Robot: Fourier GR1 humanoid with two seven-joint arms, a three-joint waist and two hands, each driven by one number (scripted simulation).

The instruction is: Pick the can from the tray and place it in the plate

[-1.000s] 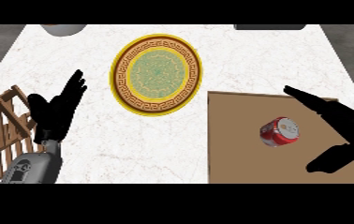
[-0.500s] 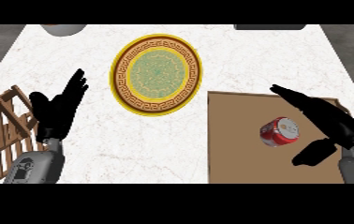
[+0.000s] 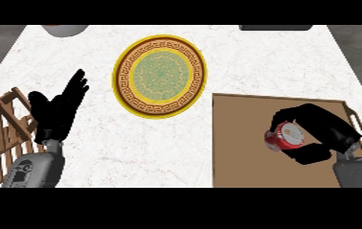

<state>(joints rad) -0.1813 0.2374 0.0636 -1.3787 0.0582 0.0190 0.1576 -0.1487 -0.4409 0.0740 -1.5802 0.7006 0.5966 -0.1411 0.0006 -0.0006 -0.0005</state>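
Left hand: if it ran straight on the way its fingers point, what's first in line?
Probably nothing close. The left hand rests open, pointing up and slightly right across bare counter, passing left of the plate. Height is unclear.

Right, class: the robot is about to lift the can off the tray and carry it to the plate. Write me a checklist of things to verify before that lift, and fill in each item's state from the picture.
1. Right hand curled round the can: ok, fingers and thumb wrap its sides.
2. Can on the tray: ok, not yet lifted as far as the view shows.
3. Plate free to receive the can: ok, nothing lies on it.
4. Path from tray to plate over the counter: ok, nothing stands between them.
5. Left hand out of the way: ok, open, resting left of the plate.
6. Grip secure enough to lift: cannot tell.
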